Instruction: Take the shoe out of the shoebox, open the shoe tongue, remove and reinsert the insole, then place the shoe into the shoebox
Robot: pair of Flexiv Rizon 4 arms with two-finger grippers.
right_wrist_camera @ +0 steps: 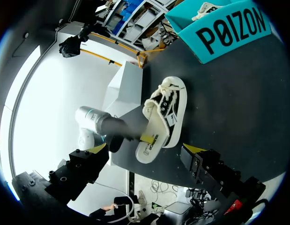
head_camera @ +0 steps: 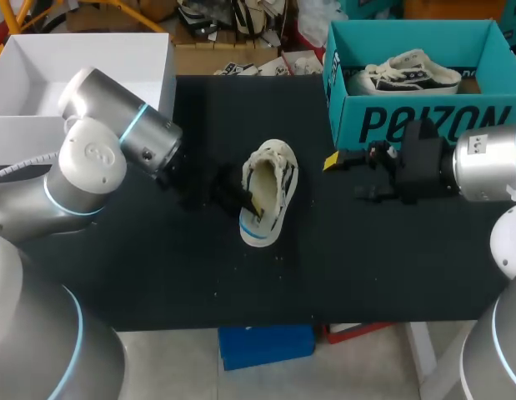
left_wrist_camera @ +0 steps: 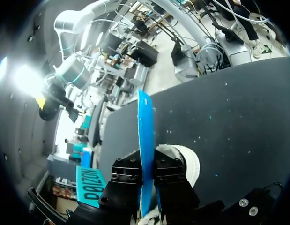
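The cream canvas low-top shoe with black trim is out of its box and lies on the black table about mid-way across, well to the near left of the teal cardboard shoebox. A second, similar black-and-white shoe sits inside that box at the far right.

The left gripper is down at the shoe's opening, its fingers pinched from both sides on a thin bright blue insole that stands on edge between them. So the insole step looks to be the one in hand, though from here I can't say whether it is coming out or going back in. The right gripper hangs to the right of the shoe, fingers spread wide with nothing held.

Either way, the next move probably calls for keeping the insole lined up with the shoe's length, and the right gripper steadying the shoe would likely help.

As for writing, the shoebox's near wall carries large dark block letters, and there is small print on the shoe's side.
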